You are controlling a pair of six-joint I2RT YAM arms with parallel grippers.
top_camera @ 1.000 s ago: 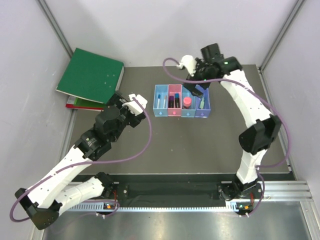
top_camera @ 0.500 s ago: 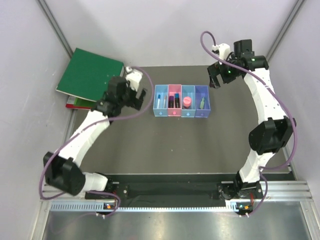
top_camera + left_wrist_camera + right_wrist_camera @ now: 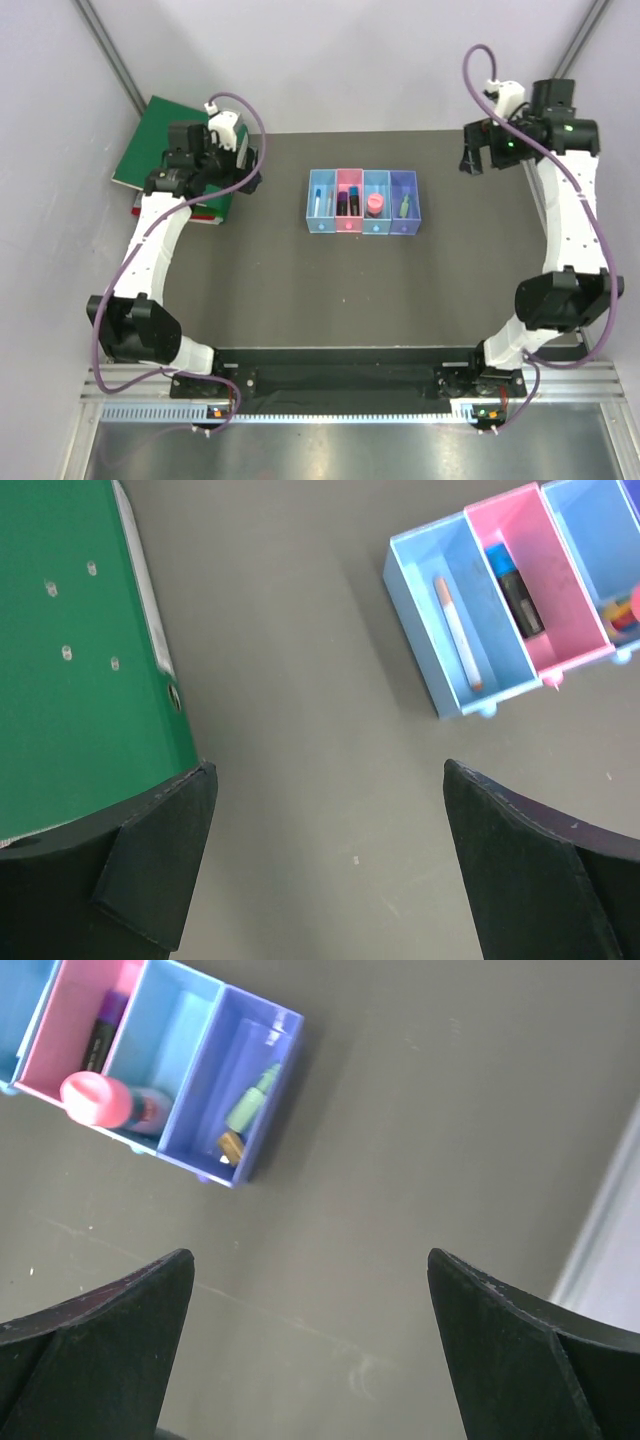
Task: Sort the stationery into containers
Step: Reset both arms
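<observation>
The four joined bins (image 3: pixel 362 229) stand mid-table: light blue, pink, light blue, purple. The blue-capped white pen (image 3: pixel 457 630) lies in the left light blue bin (image 3: pixel 436 685). The black-blue marker (image 3: pixel 516 588) is in the pink bin (image 3: pixel 575 658). The pink-red tube (image 3: pixel 96 1099) stands in the second light blue bin. The green piece (image 3: pixel 251 1101) and a small orange-brown piece (image 3: pixel 230 1145) lie in the purple bin (image 3: pixel 270 1095). My left gripper (image 3: pixel 248 170) (image 3: pixel 327 770) is open and empty, left of the bins. My right gripper (image 3: pixel 472 158) (image 3: pixel 308 1256) is open and empty, right of them.
Green binders (image 3: pixel 180 150) lie stacked at the back left; one (image 3: pixel 70 650) sits just beside my left finger. Grey walls close in the table on three sides, and the right wall's edge (image 3: pixel 600 1220) is near the right gripper.
Both arms have swung outward from the bins. The left gripper went back-left to the binder's edge. The right gripper went from over the bins to the back right corner.
</observation>
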